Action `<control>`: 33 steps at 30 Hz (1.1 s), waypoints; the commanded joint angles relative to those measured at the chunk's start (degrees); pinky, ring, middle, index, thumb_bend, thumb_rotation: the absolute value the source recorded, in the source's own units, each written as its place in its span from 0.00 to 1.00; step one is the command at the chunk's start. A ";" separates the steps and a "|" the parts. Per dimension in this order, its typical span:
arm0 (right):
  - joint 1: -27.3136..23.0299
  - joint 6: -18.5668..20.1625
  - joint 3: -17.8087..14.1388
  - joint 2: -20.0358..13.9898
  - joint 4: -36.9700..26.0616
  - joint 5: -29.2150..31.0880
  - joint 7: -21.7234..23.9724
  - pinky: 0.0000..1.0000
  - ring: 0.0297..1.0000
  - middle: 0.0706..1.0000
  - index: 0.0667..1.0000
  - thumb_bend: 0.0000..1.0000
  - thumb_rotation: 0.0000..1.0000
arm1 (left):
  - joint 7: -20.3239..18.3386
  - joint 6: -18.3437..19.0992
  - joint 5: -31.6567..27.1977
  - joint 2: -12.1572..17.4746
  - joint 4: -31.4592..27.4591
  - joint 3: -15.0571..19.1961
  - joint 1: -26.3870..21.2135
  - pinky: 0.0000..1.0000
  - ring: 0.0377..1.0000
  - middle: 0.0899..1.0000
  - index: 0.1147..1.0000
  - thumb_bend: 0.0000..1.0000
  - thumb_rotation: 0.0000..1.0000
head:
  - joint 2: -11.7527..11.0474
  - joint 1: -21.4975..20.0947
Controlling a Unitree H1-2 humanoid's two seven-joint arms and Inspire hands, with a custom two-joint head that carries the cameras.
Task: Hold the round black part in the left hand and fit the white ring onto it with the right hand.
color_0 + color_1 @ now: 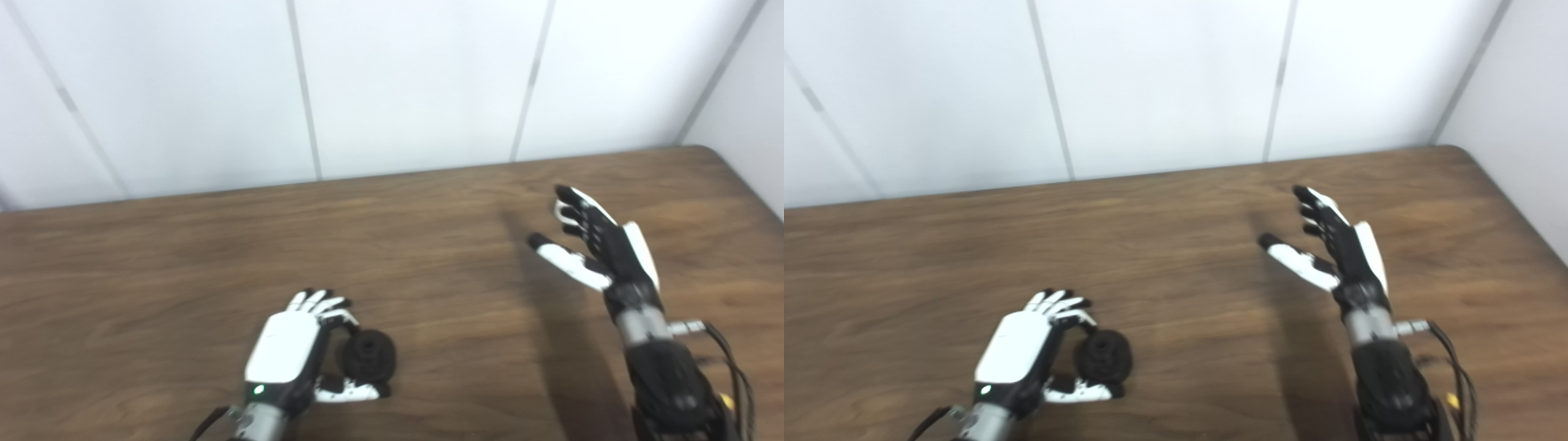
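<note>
The round black part (367, 357) lies on the brown wooden table (429, 245) near the front edge, left of centre. My left hand (294, 349) is wrapped around it, fingers curled over its far side and thumb under its near side. My right hand (591, 242) hovers over the right part of the table, fingers spread and palm facing left, holding nothing. Part of the white ring shows behind my right hand's fingertips in the left eye view.
A white panelled wall (392, 86) stands behind the table's far edge. The table's right edge (753, 190) runs diagonally close to my right hand. Cables (729, 361) hang from the right forearm.
</note>
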 commanded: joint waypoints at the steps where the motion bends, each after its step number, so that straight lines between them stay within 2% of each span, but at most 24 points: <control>1: -3.88 -0.59 -0.96 -2.24 0.48 -1.01 -0.12 0.80 0.86 0.89 0.81 0.69 0.34 | -1.07 -0.39 -0.39 1.69 -0.43 0.94 0.70 0.95 0.89 0.79 0.42 0.52 0.05 | 0.00 -0.60; 3: -5.57 -0.34 -0.37 -4.39 1.94 -3.62 0.08 0.95 0.94 0.91 0.80 0.72 0.35 | -0.98 -1.04 -0.91 2.12 -0.32 1.46 0.73 0.95 0.89 0.79 0.42 0.52 0.05 | -0.14 -1.97; 6: -7.93 1.74 1.43 -7.90 3.56 -8.98 0.83 1.00 0.97 0.93 0.78 0.76 0.38 | -1.13 -1.72 -1.27 2.53 -0.15 2.10 0.74 0.94 0.89 0.78 0.42 0.52 0.05 | -0.39 -3.18; 9: -9.70 4.11 2.99 -10.17 4.64 -12.71 1.51 1.00 0.97 0.94 0.76 0.78 0.39 | -1.43 -1.93 -1.07 2.69 -0.15 2.48 0.78 0.93 0.88 0.78 0.42 0.52 0.05 | -0.67 -4.33; 14: -13.13 7.30 3.94 -12.99 8.01 -15.83 3.28 0.98 1.00 0.97 0.74 0.84 0.33 | -1.87 -2.11 -1.15 2.71 -0.39 2.89 0.83 0.93 0.88 0.77 0.42 0.52 0.05 | -0.82 -5.02; 21: -17.91 7.62 5.34 -16.71 16.65 -18.15 5.02 0.99 1.00 1.00 0.74 0.86 0.24 | -2.58 -2.44 -1.49 2.79 -0.67 3.55 1.15 0.92 0.88 0.77 0.42 0.52 0.05 | -1.16 -6.15; 26: -21.43 7.07 7.07 -18.14 23.33 -18.52 5.70 1.00 1.00 1.00 0.73 0.87 0.23 | -2.63 -2.80 -1.54 2.88 -0.79 4.03 1.29 0.92 0.87 0.77 0.42 0.52 0.05 | -1.23 -6.65; 33: -25.72 8.50 9.67 -18.46 31.08 -19.66 6.62 1.00 1.00 1.00 0.73 0.88 0.29 | -2.89 -3.09 -1.19 2.86 -0.89 4.43 1.24 0.91 0.87 0.77 0.42 0.52 0.05 | -1.31 -6.82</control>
